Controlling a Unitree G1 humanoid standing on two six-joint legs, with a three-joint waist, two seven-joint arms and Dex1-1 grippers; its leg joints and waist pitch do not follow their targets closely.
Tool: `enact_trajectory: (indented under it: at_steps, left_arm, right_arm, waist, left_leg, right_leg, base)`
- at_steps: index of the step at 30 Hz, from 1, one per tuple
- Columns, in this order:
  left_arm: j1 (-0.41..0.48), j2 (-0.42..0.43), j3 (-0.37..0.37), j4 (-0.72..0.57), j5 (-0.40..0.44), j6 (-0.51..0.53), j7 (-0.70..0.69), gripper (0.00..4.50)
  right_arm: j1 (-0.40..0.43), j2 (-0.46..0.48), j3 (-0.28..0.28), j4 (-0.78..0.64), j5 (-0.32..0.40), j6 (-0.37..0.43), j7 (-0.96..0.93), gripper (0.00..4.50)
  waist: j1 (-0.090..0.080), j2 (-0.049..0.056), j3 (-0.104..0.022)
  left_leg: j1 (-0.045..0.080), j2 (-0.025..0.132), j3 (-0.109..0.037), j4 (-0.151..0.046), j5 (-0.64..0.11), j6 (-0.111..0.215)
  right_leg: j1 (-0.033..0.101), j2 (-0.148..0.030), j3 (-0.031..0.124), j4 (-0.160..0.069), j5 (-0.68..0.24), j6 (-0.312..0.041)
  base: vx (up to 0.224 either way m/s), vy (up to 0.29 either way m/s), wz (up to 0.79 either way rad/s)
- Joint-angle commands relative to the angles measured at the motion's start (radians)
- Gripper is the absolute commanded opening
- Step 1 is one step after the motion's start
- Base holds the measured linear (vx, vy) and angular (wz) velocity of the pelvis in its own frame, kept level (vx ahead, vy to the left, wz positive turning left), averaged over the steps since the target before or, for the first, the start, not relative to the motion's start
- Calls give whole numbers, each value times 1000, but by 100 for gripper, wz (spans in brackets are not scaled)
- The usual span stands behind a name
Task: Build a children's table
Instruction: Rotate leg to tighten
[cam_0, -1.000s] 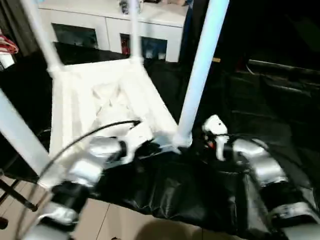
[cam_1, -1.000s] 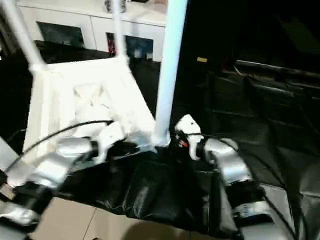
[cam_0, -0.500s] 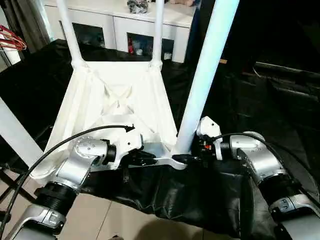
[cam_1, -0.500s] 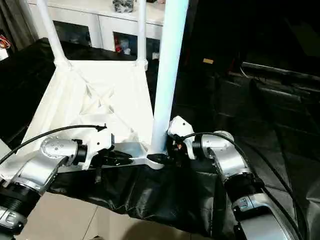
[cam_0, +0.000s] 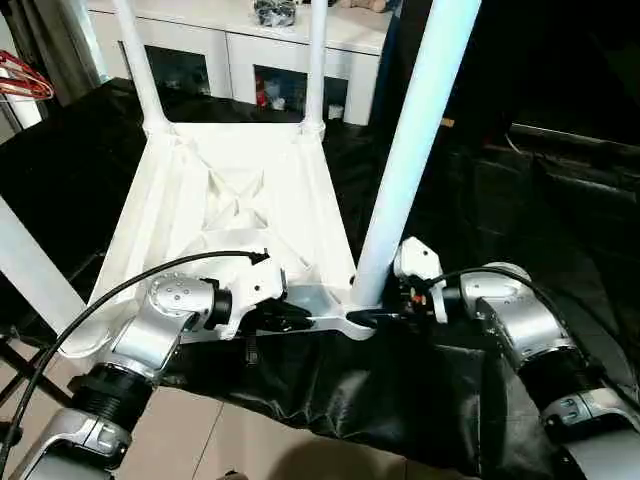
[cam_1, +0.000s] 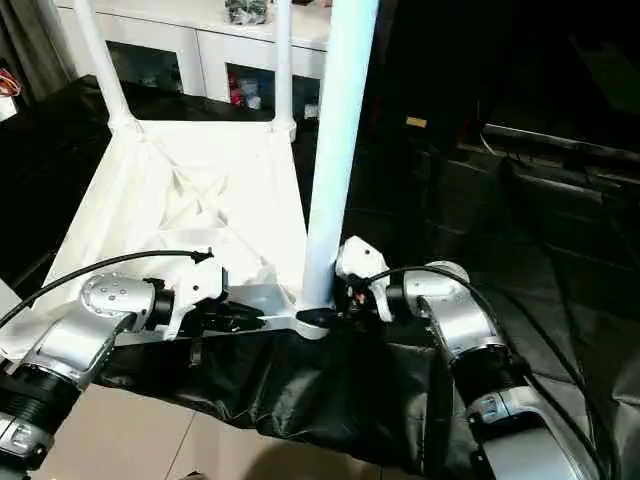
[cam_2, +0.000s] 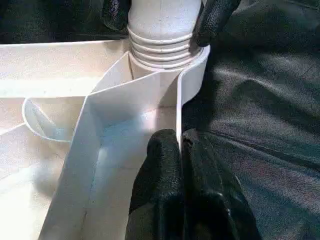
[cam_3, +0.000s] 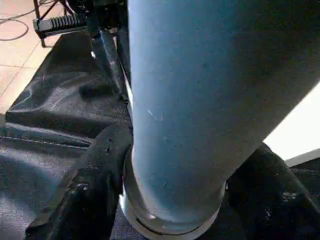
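White plastic tabletop (cam_0: 240, 200) lies upside down on the black-draped desk (cam_0: 400, 400), and the left hand (cam_2: 180, 150) is clamped on its near rim wall, just beside the corner socket (cam_2: 162, 55). The right hand (cam_3: 170, 200) grips the base of the near leg (cam_0: 410, 150), a finger on either side. That leg's long axis rises straight up from the hand, so the right arm looks best placed to seat it.

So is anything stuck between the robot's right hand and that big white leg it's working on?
No. The right gripper is already around the leg at its base; its fingers touch the tube where it meets the tabletop.
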Motion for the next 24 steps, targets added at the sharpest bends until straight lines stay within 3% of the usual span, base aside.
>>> enact_trajectory:
  at_steps: [1,9,10,11,13,16,18,20,21,23,24]
  left_arm:
    - [1,-14,7,-23,-18,-24,20,0]
    - [-20,-76,47,-16,21,56,210,0]
    - [-45,-136,52,-7,53,106,332,0]
    - [-45,-136,52,-7,53,106,332,0]
    - [-74,-215,53,10,69,155,438,0]
    - [-88,-255,46,23,78,167,472,0]
    - [-106,-309,21,46,96,166,506,0]
    - [-113,-322,5,59,114,157,513,0]
    - [-113,-322,5,59,114,157,513,0]
    - [-111,-322,-1,55,118,152,506,0]
    - [-110,-321,-1,53,117,149,502,0]
  right_arm:
    - [11,-5,18,-2,-7,-1,16,263]
    - [78,31,29,-47,-25,29,-77,254]
    - [96,101,5,-24,-57,57,-261,254]
    - [96,101,5,-24,-57,57,-261,254]
    - [103,184,-23,0,-77,100,-445,253]
    - [98,228,-38,15,-81,127,-535,253]
    - [68,307,-53,46,-91,152,-672,253]
    - [54,340,-59,53,-86,157,-701,253]
    - [54,340,-59,53,-86,157,-701,253]
    - [47,357,-58,32,-74,147,-675,314]
    - [47,357,-58,26,-69,145,-665,314]
  waist:
    - [-3,-2,-63]
    - [-9,-2,-52]
    - [-14,1,-45]
    - [-17,-1,-44]
    - [-28,-5,-46]
    - [-37,-5,-44]
    - [-51,7,-39]
    - [-55,8,-41]
    - [-59,11,-41]
    - [-59,12,-44]
    - [-59,11,-44]
  left_leg:
    - [19,54,-25,-66,-193,36]
    - [22,55,-29,-72,-240,22]
    - [26,54,-30,-75,-270,8]
    - [27,53,-31,-76,-282,1]
    - [27,47,-37,-74,-297,-9]
    - [30,44,-37,-72,-313,-4]
    - [36,40,-42,-74,-364,-8]
    - [39,40,-45,-74,-378,-9]
    - [35,43,-47,-77,-381,-6]
    - [36,46,-46,-80,-377,-2]
    - [32,46,-45,-81,-370,1]
  right_leg:
    - [44,-96,65,-81,-282,-160]
    - [39,-96,65,-91,-351,-142]
    - [34,-94,65,-99,-403,-131]
    - [34,-95,63,-102,-431,-125]
    - [37,-101,58,-111,-508,-95]
    - [33,-100,56,-121,-543,-80]
    - [27,-97,50,-134,-592,-61]
    - [27,-98,49,-134,-591,-60]
    - [30,-99,50,-132,-564,-66]
    - [32,-98,52,-129,-521,-79]
    - [35,-98,52,-127,-507,-82]
  base:
    - [0,0,0]
    - [0,0,0]
    - [0,0,0]
    - [0,0,0]
    - [0,0,0]
    - [0,0,0]
    - [0,0,0]
    - [0,0,0]
    - [0,0,0]
    - [0,0,0]
    - [0,0,0]
